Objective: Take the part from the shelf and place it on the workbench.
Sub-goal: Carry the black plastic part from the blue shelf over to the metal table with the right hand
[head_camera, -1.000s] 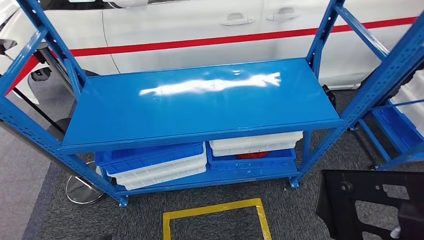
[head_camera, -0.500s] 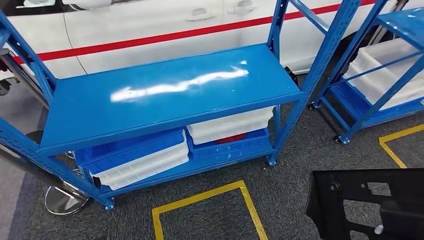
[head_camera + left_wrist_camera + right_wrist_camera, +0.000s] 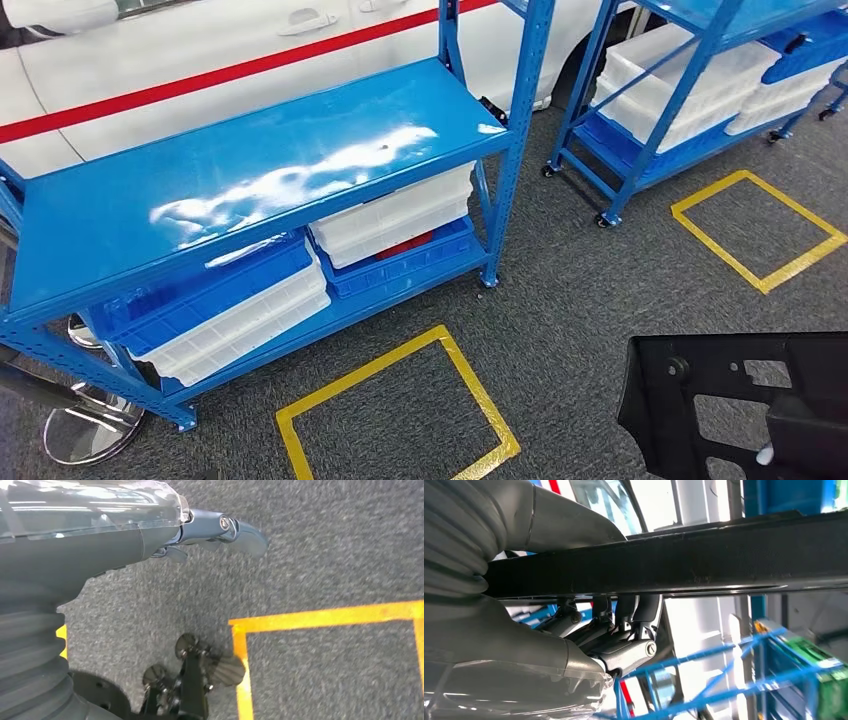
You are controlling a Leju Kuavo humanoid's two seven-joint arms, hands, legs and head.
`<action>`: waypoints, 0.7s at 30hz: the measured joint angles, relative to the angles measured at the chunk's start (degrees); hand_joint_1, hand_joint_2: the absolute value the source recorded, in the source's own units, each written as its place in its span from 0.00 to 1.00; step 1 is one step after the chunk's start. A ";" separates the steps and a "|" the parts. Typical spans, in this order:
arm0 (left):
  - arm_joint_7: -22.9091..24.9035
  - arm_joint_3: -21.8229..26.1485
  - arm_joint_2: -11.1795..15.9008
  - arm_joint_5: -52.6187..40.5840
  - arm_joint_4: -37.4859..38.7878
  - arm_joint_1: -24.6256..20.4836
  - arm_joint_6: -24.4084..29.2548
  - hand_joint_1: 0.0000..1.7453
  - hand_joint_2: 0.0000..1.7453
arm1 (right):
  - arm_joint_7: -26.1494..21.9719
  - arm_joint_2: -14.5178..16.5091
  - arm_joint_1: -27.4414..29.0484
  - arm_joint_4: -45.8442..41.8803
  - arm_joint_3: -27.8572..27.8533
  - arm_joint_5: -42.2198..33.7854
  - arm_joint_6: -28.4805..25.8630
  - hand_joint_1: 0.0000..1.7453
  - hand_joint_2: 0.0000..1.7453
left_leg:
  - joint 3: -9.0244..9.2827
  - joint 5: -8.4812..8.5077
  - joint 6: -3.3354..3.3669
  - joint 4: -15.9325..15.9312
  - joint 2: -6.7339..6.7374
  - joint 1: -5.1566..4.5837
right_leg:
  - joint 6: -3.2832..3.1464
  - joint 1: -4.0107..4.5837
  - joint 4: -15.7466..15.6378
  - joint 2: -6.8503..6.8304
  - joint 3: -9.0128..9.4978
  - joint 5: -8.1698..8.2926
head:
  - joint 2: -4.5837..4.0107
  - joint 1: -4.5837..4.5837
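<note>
My right hand (image 3: 589, 630) grips the flat black part (image 3: 740, 400), thumb on one face and fingers on the other, low at my near right. My left hand (image 3: 200, 530) hangs over the grey carpet (image 3: 325, 545), holding nothing, fingers loosely extended. I can read no writing.

Flat black perforated metal part (image 3: 740, 400): cut off by the head view's lower right corner, outline incomplete.
Right hand (image 3: 614, 640): partly hidden behind the part's dark edge; blurred in the head view's lower right corner.
Left hand (image 3: 220, 530): blurred at its tip, the rest hidden behind the grey cover.
Red object (image 3: 405, 245): mostly hidden between bins, kind unclear.
Blue steel shelf rack (image 3: 250, 170): left end cut off.
White car (image 3: 200, 60): cut off by the top edge.
</note>
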 joint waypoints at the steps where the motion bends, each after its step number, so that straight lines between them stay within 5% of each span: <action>1: -0.24 0.11 -0.07 0.01 0.00 0.15 0.06 0.00 1.00 | 0.07 0.08 -0.03 -0.08 0.10 0.01 -0.01 1.00 1.00 | -0.66 -2.34 -0.25 2.12 -1.79 0.11 | -0.44 0.00 -0.07 0.56 -0.64 0.64 | 0.01 -0.01; 3: -0.64 0.40 -0.21 0.01 0.00 0.46 0.21 0.00 1.00 | 0.32 0.21 -0.11 -0.14 0.42 -0.01 -0.07 1.00 1.00 | -2.23 -7.53 -0.21 8.59 -4.19 0.13 | -0.95 0.31 -0.02 1.97 -2.13 1.88 | 0.01 -0.01; 4: -0.78 0.56 -0.25 -0.01 0.00 0.53 0.28 0.00 1.00 | 0.47 0.25 -0.12 -0.13 0.58 -0.02 -0.14 1.00 1.00 | -2.71 -8.78 -0.02 11.46 -4.54 0.10 | -1.07 0.52 0.02 2.74 -2.89 2.50 | 0.00 -0.01; 6: -0.91 0.80 -0.28 -0.04 0.00 0.50 0.38 0.00 1.00 | 0.84 0.29 -0.11 -0.11 0.81 -0.04 -0.31 1.00 1.00 | -1.69 -7.77 0.63 12.73 -4.79 -0.03 | -1.13 0.88 0.09 4.30 -4.36 3.69 | -0.01 -0.02; 9: -0.62 0.91 -0.31 -0.14 0.00 0.35 0.72 0.00 1.00 | 1.28 0.38 -0.15 -0.08 1.13 -0.03 -0.59 1.00 1.00 | 5.48 -3.83 2.17 2.60 -7.09 -0.55 | -0.86 1.13 0.14 6.37 -5.87 5.16 | 0.01 -0.01; 11: 0.02 0.97 -0.42 -0.19 0.00 0.19 1.14 0.00 1.00 | 1.43 0.43 -0.23 0.02 1.49 0.07 -0.83 1.00 1.00 | 8.83 -3.76 2.70 -3.24 -8.88 -0.85 | -0.34 1.08 0.19 7.38 -6.47 6.06 | 0.01 -0.01; 13: 0.92 1.00 -0.79 -0.21 0.00 0.03 1.90 0.00 1.00 | 1.59 0.45 -0.26 0.17 1.87 0.28 -1.13 1.00 1.00 | 9.13 -3.79 2.78 -4.79 -8.40 -0.94 | 0.45 1.00 0.03 8.40 -6.83 7.00 | 0.00 -0.01; 15: 1.72 1.04 -1.30 -0.22 0.00 -0.08 2.90 0.00 1.00 | 1.78 0.46 -0.25 0.31 2.20 0.46 -1.44 1.00 1.00 | 8.95 -2.88 3.12 -5.51 -7.07 -0.76 | 1.00 1.06 0.85 7.47 -7.46 6.54 | -0.01 0.01; 19: 2.45 1.17 -2.28 -0.46 0.00 0.18 4.30 0.00 1.00 | 2.43 0.46 -0.67 0.86 3.08 0.92 -1.99 1.00 1.00 | 7.94 -1.80 3.68 -5.87 -3.96 -0.69 | 2.19 0.58 12.71 3.26 -11.95 -1.28 | -0.01 0.04; 21: 2.56 1.17 -2.83 -0.99 0.00 0.28 4.73 0.00 1.00 | 2.66 0.42 -0.75 1.28 3.56 1.27 -2.44 1.00 1.00 | 7.42 -1.67 3.51 -5.60 -2.38 -0.67 | 2.73 0.11 14.79 2.68 -11.51 -2.03 | 0.00 0.03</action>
